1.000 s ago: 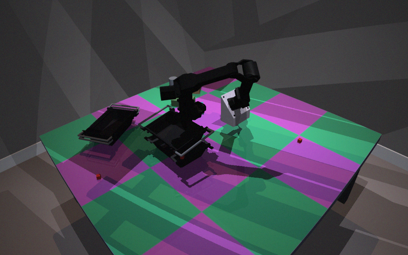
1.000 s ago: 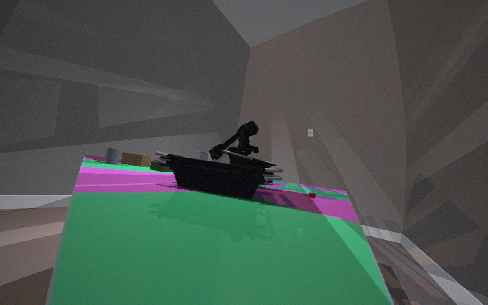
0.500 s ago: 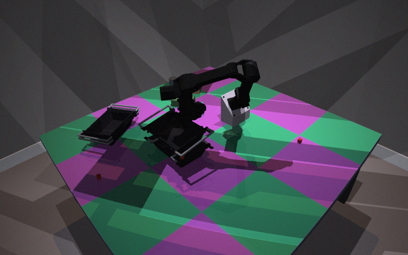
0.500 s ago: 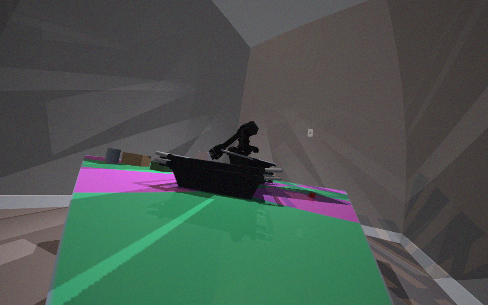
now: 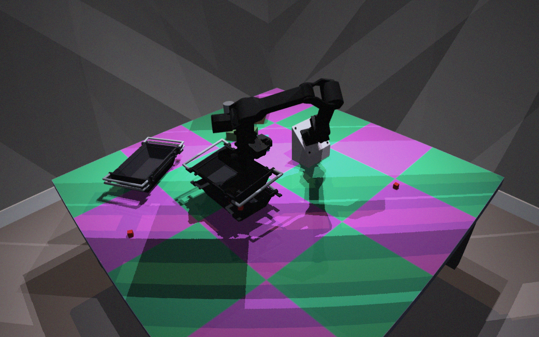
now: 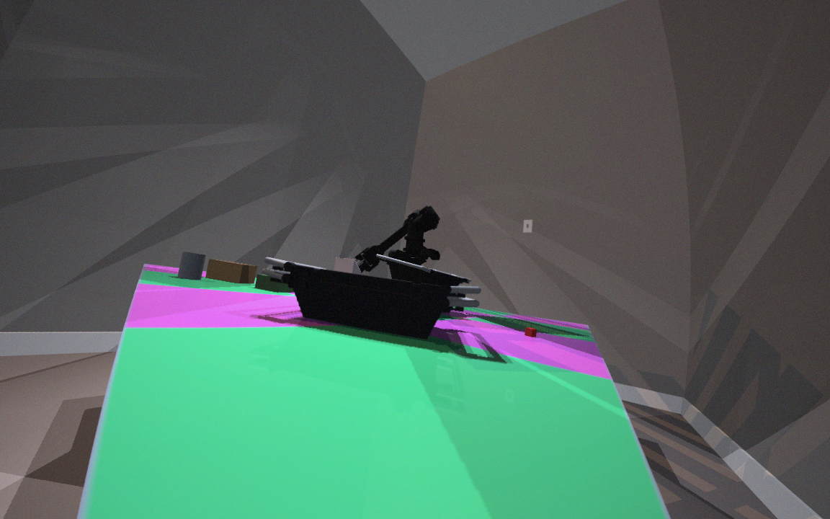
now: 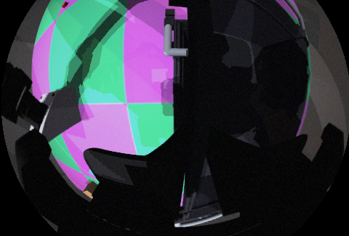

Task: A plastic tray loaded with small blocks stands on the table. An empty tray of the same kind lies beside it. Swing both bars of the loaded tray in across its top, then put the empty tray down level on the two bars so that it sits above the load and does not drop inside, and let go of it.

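Green and magenta squares cover the table [image 5: 325, 260] [image 6: 341, 419] [image 7: 105, 120], with faceted dark walls behind it. The end effector [image 5: 244, 158] [image 6: 415, 254] [image 7: 193, 128] is clamped on the upper tray [image 5: 221, 173] [image 6: 427, 274] [image 7: 236, 7], gripping its side nearest the white base [image 5: 300, 146] [image 6: 346, 264] [image 7: 65, 112]. The upper tray is positioned above the lower tray [image 5: 258, 205]; contact with the bars beneath cannot be confirmed. Gray bars extend at two opposite ends of the upper tray. The lower tray's contents are largely concealed.

A third tray [image 5: 137, 167] [image 6: 366, 303] rests on the table, on the opposite side of the end effector from the base. One red cube [image 5: 129, 233] [image 6: 531, 332] lies well apart from the end effector, near the third tray; another red cube [image 5: 396, 185] [image 7: 65, 4] lies beyond the base. A gray cylinder [image 5: 228, 106] [image 6: 191, 265], a brown block [image 5: 259, 121] [image 6: 230, 271] [image 7: 90, 190] and a green block [image 5: 233, 135] [image 6: 271, 282] form a group behind the end effector in the top view.
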Robot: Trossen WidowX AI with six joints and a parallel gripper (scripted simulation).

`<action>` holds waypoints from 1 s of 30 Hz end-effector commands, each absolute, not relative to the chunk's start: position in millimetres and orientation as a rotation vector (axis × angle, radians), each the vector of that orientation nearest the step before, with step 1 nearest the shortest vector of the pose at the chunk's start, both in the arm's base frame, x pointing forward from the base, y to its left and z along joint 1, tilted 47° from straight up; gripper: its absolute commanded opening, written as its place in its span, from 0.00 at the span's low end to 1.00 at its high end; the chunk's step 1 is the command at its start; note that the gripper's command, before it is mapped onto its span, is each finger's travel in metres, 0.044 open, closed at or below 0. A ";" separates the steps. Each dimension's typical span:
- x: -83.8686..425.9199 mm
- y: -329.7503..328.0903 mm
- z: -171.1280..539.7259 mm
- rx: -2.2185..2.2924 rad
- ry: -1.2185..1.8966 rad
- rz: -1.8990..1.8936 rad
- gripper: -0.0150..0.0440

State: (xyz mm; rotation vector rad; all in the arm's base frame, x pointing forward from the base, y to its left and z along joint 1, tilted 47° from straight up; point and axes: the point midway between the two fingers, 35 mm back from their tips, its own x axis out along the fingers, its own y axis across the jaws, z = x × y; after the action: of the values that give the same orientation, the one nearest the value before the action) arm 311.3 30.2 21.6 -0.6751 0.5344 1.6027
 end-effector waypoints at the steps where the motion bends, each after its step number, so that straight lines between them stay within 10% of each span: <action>1: 304.7 36.1 18.1 -0.663 0.557 1.631 0.25; 30: 301.5 41.0 12.9 -0.663 0.557 1.631 0.25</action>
State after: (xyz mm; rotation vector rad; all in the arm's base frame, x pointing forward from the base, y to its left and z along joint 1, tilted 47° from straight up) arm 309.7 33.3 18.0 -0.6780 0.5313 1.5976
